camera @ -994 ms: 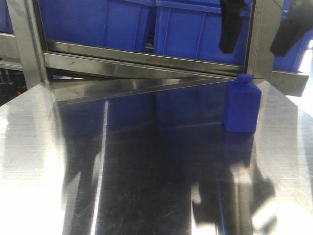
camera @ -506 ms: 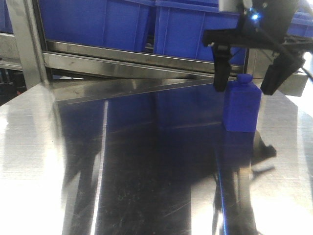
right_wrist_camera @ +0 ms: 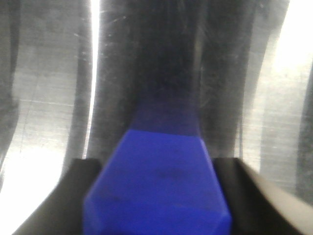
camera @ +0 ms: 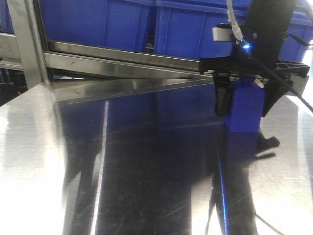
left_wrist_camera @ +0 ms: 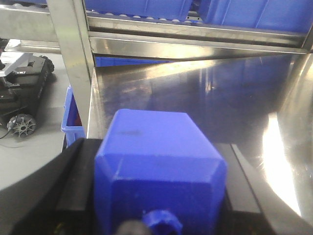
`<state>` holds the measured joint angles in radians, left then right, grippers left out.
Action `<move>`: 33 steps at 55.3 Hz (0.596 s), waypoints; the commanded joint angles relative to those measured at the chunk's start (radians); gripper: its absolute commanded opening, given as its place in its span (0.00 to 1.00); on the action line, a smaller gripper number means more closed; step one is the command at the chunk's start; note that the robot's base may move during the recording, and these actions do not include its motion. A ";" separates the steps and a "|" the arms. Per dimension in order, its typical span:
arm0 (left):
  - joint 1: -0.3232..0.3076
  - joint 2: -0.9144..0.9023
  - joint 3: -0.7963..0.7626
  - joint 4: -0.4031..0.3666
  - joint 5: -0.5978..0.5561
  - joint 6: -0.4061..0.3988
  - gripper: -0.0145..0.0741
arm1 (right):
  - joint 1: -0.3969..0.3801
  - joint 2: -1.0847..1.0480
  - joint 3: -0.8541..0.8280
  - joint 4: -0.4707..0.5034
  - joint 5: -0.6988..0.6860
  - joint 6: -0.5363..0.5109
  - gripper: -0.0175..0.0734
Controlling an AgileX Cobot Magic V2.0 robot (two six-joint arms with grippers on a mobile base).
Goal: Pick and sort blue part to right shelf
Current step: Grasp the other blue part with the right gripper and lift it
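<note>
The right gripper [camera: 244, 111] is straddling the small solid-blue plastic bottle-shaped part [camera: 243, 121], which is standing upright on the shiny steel worktop [camera: 146, 161] at the right of the front view, just before the steel-framed shelf of blue bins [camera: 122, 55]. Its fingers are sitting spread along both flanks, not visibly biting, so they should be closing squarely on the flat sides, below the sloped shoulders, before lifting. The part is looking rigid and smooth-faced, probably slippery, while the left gripper [left_wrist_camera: 159, 152] is clasping a second blue block [left_wrist_camera: 151, 129].
</note>
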<state>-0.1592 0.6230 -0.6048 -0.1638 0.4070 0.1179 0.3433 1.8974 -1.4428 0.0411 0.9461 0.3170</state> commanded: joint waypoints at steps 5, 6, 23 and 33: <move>-0.001 -0.074 -0.028 -0.016 -0.091 -0.001 0.54 | -0.004 -0.055 -0.033 -0.023 0.005 -0.022 0.57; -0.001 -0.083 -0.028 -0.016 -0.091 -0.001 0.54 | -0.004 -0.056 -0.033 -0.025 0.006 -0.025 0.57; -0.001 -0.332 0.023 0.008 -0.036 -0.001 0.54 | -0.004 -0.100 -0.031 -0.041 -0.013 -0.052 0.57; -0.001 -0.474 0.032 0.055 0.090 -0.001 0.54 | 0.016 -0.184 -0.030 -0.140 -0.017 -0.073 0.57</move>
<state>-0.1592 0.1825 -0.5474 -0.1288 0.5200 0.1179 0.3518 1.8098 -1.4453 -0.0441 0.9542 0.2589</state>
